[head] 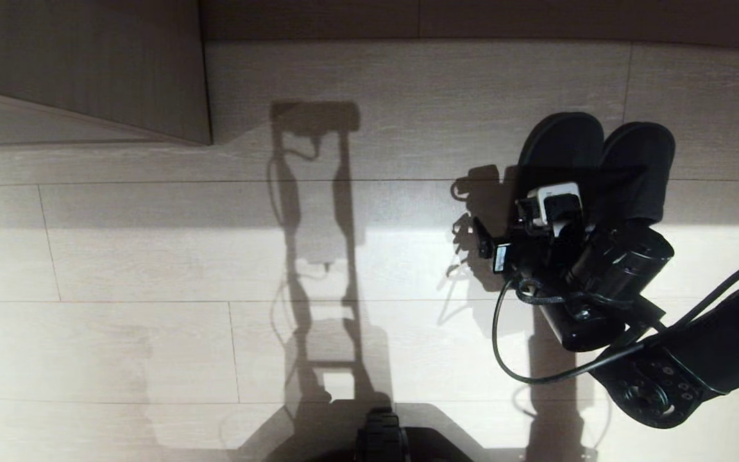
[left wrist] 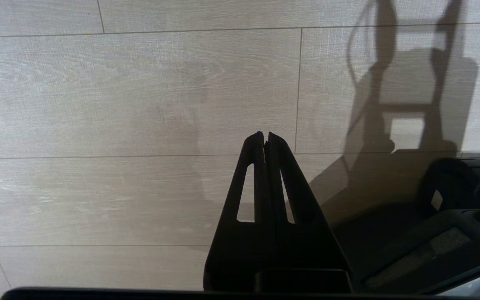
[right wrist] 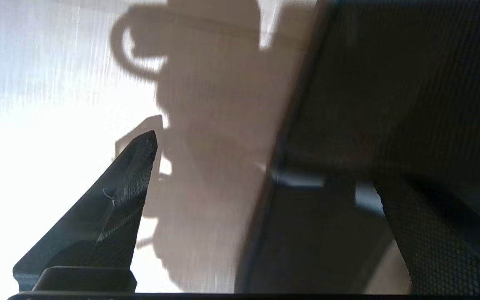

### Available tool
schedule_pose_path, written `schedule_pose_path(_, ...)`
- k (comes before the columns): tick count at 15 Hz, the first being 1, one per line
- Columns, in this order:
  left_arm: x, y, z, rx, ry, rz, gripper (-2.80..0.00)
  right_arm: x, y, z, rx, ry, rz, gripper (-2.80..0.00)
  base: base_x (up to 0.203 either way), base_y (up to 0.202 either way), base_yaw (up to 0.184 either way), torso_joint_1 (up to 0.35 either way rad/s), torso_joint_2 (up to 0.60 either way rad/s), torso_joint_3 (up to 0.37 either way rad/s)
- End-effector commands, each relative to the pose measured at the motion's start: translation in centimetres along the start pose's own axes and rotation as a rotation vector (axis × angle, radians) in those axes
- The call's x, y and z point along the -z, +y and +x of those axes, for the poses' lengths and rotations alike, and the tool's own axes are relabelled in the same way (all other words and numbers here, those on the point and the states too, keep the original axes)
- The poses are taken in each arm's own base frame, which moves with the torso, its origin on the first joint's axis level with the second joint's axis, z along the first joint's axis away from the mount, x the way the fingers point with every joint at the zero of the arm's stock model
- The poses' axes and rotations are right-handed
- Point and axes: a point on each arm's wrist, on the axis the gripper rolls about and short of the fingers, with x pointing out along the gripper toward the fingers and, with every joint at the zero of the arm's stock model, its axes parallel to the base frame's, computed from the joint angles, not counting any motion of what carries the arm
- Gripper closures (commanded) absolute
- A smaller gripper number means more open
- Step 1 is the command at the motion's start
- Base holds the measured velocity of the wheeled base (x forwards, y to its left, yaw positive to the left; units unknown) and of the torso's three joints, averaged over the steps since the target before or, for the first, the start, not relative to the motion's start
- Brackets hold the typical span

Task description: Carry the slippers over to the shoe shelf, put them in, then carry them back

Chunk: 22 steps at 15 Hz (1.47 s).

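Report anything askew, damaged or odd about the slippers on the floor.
Nothing stands out. The slippers sit side by side, upright on the wood floor, partly hidden by the right gripper, whose jaws stand open.

free: bare wood floor [head: 151,333] across the left and middle, nothing standing on it | blocked: slippers [head: 600,154] side by side far right, right gripper [right wrist: 261,175] spread wide at their near ends | edge: cabinet corner [head: 87,70] far left, well apart from slippers

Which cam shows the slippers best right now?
Head view: the slippers lie side by side on the floor, partly covered by the right gripper. Right wrist view shows only a dark close-up; left wrist view shows none.
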Motion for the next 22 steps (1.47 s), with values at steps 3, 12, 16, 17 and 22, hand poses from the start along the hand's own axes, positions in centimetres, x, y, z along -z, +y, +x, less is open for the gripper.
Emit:
schedule_pose_path(3, 0.0, 0.0, 0.0, -0.002, 0.000, 0.000, 0.00, -0.1, -0.9, -1.6, 0.002, 0.012, -0.010, -2.80, 0.000, 0.000, 0.000, 0.000, 0.00, 0.000)
schedule_pose_path(12, 0.0, 0.0, 0.0, -0.002, 0.002, 0.009, 0.00, -4.6, -3.5, -7.0, -0.069, -0.122, 0.070, 0.00, 0.000, 0.000, 0.000, 0.000, 0.00, 0.000)
schedule_pose_path(16, 0.0, 0.0, 0.0, -0.002, 0.000, 0.009, 0.00, -6.5, -5.5, -9.9, -0.102, -0.162, 0.088, 0.00, 0.000, 0.000, 0.000, 0.000, 0.00, 0.000)
schedule_pose_path(17, 0.0, 0.0, 0.0, -0.002, 0.000, 0.009, 0.00, -6.6, -6.0, -10.6, -0.097, -0.159, 0.086, 0.00, 0.000, 0.000, 0.000, 0.000, 0.00, 0.000)
schedule_pose_path(22, 0.0, 0.0, 0.0, 0.000, -0.002, -0.002, 0.00, -6.5, -9.1, -14.2, -0.036, -0.144, 0.076, 0.00, 0.000, 0.000, 0.000, 0.000, 0.00, 0.000)
